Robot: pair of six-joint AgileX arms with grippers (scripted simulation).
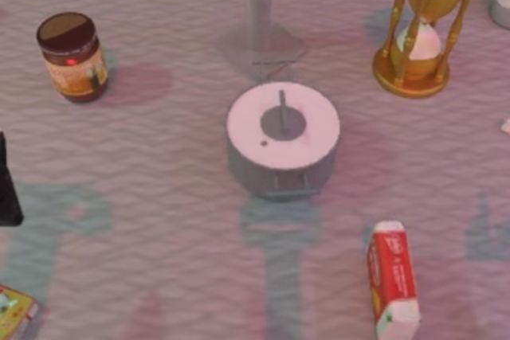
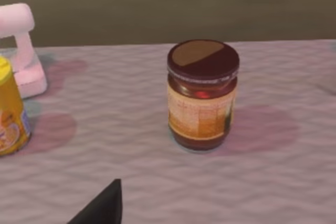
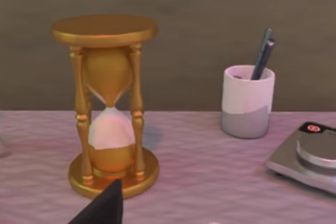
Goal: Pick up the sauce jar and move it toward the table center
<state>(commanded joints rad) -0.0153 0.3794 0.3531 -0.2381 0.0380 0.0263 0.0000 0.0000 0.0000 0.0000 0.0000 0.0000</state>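
The sauce jar (image 1: 72,56) is standing upright near the worktop's far-left corner — the left claw (image 1: 8,189) is hovering well apart at the left edge, its opening impossible to tell.

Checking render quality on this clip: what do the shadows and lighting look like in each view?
Top view: arm-shaped grey shadows lie on the cloth below the grey cylinder. Left wrist view: a soft pinkish shadow spreads beside the sauce jar, its lid half lit. Right wrist view: the hourglass is evenly lit against a dark backdrop.
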